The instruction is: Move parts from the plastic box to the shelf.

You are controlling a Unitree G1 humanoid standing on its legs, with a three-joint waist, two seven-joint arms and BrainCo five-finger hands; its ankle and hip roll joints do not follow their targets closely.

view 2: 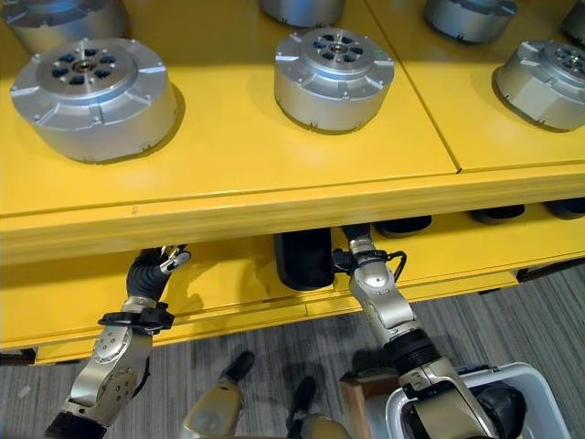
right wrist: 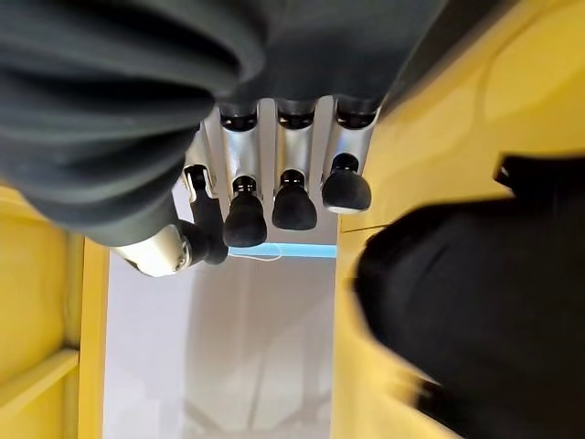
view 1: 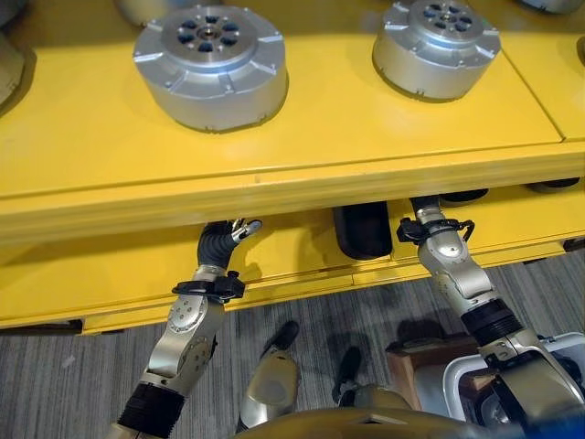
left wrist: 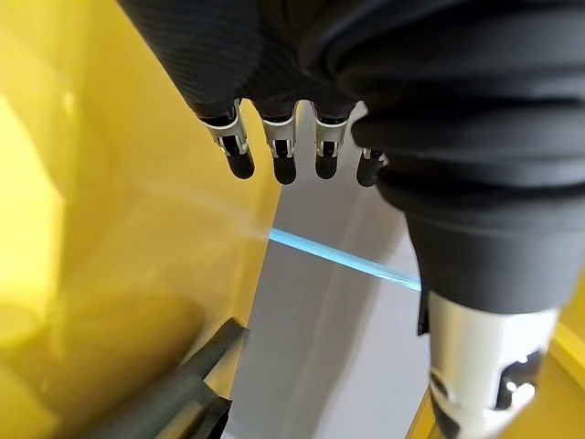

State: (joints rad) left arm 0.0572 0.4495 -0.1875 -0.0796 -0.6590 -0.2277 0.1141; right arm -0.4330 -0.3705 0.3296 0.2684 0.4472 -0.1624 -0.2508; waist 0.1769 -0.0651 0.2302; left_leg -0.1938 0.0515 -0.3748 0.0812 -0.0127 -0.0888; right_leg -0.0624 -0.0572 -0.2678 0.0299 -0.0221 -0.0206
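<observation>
Both hands reach in under the top board of the yellow shelf [view 1: 274,183] — the left hand [view 1: 239,230] just past the front edge, the right hand [view 2: 358,245] further along, beside a black part [view 2: 303,259] that stands on the lower level. In the left wrist view the left hand's fingers [left wrist: 284,151] hang loosely, curled round nothing; in the right wrist view the right hand's fingers [right wrist: 294,187] are likewise relaxed and empty, with a dark mass of that black part close by.

Judging from this, a placement on the lower level looks finished or nearly so, and neither hand carries anything now. The plastic box [view 2: 539,384] sits on the floor at the robot's right, something dark inside it — so more may be left to move, though I cannot tell how much.

Counted in the right eye view: seven silver round parts [view 2: 334,78] on the top board, several cut by the frame edge, and four dark ones below, three of them barely peeking out.
</observation>
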